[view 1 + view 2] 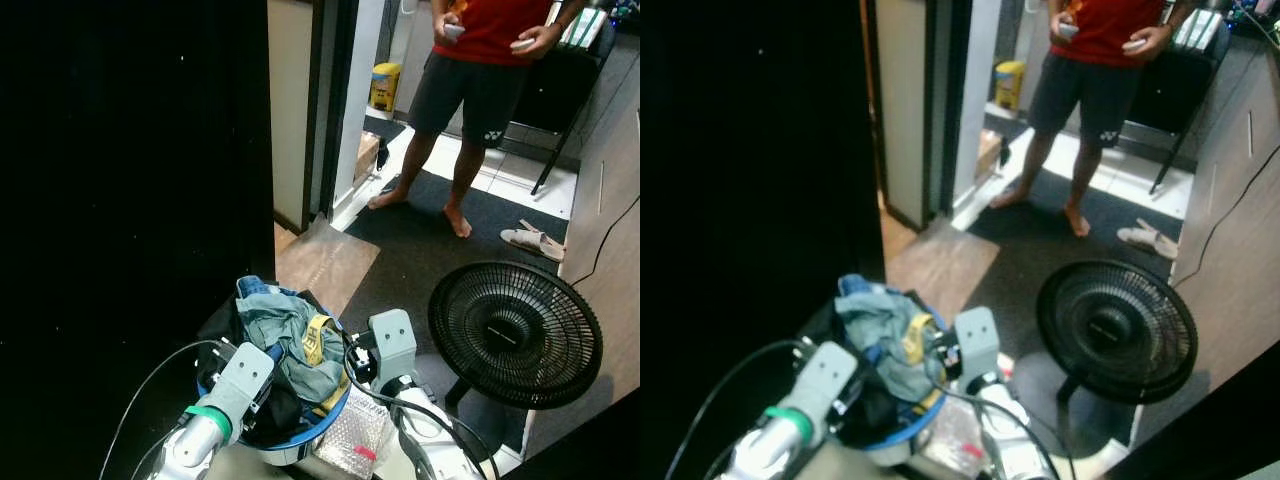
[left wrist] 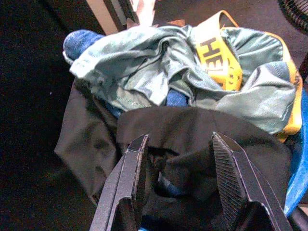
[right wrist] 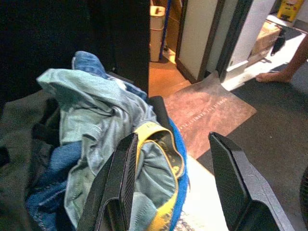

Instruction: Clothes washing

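A blue laundry basket (image 1: 312,431) heaped with clothes sits low in front of me. On top lies a pale teal garment (image 1: 283,326) with a yellow printed band (image 2: 215,54); denim and a black garment (image 2: 192,130) lie under it. My left gripper (image 2: 178,144) is at the basket's left side, open, its fingers (image 2: 134,163) spread over the black cloth. My right gripper (image 3: 173,144) is at the basket's right side, open, with the blue rim (image 3: 181,159) and yellow band between its fingers.
A black floor fan (image 1: 515,333) stands close on the right. A barefoot person (image 1: 480,60) stands ahead on the dark carpet, sandals (image 1: 533,240) beside them. A brown mat (image 1: 325,262) lies at a doorway. A dark panel (image 1: 130,200) blocks the left. A bubble-wrap bag (image 1: 352,445) lies by the basket.
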You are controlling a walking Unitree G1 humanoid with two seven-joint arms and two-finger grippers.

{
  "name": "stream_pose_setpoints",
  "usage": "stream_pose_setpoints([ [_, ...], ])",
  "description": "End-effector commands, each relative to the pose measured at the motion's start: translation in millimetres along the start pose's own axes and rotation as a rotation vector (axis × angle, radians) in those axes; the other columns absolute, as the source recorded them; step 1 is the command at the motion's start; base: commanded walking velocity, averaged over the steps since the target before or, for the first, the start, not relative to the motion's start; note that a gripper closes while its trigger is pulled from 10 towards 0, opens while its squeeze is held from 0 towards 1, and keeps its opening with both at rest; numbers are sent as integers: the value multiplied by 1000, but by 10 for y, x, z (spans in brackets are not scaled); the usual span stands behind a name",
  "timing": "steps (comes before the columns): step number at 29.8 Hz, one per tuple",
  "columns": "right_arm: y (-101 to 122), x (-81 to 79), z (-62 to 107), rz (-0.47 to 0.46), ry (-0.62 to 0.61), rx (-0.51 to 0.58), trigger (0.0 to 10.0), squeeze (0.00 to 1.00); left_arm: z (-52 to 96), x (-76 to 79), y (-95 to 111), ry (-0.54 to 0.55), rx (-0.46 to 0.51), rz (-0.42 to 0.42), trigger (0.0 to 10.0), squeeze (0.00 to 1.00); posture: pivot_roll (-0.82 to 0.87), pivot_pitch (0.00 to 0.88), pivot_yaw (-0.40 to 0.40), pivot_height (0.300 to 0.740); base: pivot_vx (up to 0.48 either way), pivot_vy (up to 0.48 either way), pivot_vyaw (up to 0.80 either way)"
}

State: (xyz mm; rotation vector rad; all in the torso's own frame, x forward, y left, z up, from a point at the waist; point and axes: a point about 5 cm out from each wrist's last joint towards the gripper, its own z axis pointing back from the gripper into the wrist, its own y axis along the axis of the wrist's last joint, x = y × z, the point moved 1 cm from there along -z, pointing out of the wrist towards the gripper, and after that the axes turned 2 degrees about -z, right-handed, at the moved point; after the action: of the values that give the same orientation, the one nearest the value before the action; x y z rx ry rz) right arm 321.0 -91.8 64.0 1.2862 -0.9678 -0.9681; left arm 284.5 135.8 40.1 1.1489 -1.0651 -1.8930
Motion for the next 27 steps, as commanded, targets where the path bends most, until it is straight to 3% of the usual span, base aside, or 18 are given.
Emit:
stream_pose_setpoints([
  [1, -63, -43, 22, -3, 18, -22, 10000, 0, 35, 35, -105, -2, -41, -13, 10000, 0, 89, 75, -9, 740, 0, 0, 0],
  [5, -60, -111, 15, 2, 49, -23, 10000, 0, 43, 54, -194, -10, -91, -45, 10000, 0, 96, 107, -20, 740, 0, 0, 0],
  [9, -31, -138, -26, 7, 68, -19, 10000, 0, -10, 85, -214, -78, -163, 86, 10000, 0, 102, 131, -27, 740, 0, 0, 0],
  [15, -28, -111, -49, 13, 67, -26, 10000, 0, -104, 47, -99, -86, -155, 148, 10000, 0, 114, 160, -30, 740, 0, 0, 0],
  [16, -29, -97, -59, 18, 65, -30, 10000, 0, -184, -46, 13, -32, -118, 138, 10000, 0, 111, 177, -31, 740, 0, 0, 0],
  [17, -29, -97, -59, 18, 65, -30, 10000, 0, -184, -46, 13, -32, -118, 138, 10000, 0, 111, 177, -31, 740, 0, 0, 0],
  [18, -23, -89, -70, 22, 63, -32, 10000, 0, -295, -281, 255, 82, -26, 66, 10000, 0, 109, 197, -34, 740, 0, 0, 0],
  [19, -23, -89, -70, 22, 63, -32, 10000, 0, -295, -281, 255, 82, -26, 66, 10000, 0, 109, 197, -34, 740, 0, 0, 0],
  [20, -15, -85, -78, 24, 62, -31, 10000, 0, -364, -512, 502, 184, 66, 10, 10000, 0, 109, 214, -32, 740, 0, 0, 0],
  [22, -15, -85, -78, 24, 62, -31, 10000, 0, -364, -512, 502, 184, 66, 10, 10000, 0, 109, 214, -32, 740, 0, 0, 0],
  [23, -8, -85, -81, 27, 61, -30, 10000, 0, -392, -714, 713, 269, 141, -29, 10000, 0, 108, 229, -31, 740, 0, 0, 0],
  [24, -8, -85, -81, 27, 61, -30, 10000, 0, -392, -714, 713, 269, 141, -29, 10000, 0, 108, 229, -31, 740, 0, 0, 0],
  [25, -5, -89, -80, 28, 63, -28, 10000, 0, -401, -875, 885, 325, 191, -47, 10000, 0, 106, 244, -32, 740, 0, 0, 0],
  [26, -5, -89, -80, 28, 63, -28, 10000, 0, -401, -875, 885, 325, 191, -47, 10000, 0, 106, 244, -32, 740, 0, 0, 0],
  [27, -7, -103, -74, 28, 66, -27, 10000, 0, -417, -979, 988, 344, 201, -69, 10000, 0, 110, 276, -34, 740, 0, 0, 0],
])
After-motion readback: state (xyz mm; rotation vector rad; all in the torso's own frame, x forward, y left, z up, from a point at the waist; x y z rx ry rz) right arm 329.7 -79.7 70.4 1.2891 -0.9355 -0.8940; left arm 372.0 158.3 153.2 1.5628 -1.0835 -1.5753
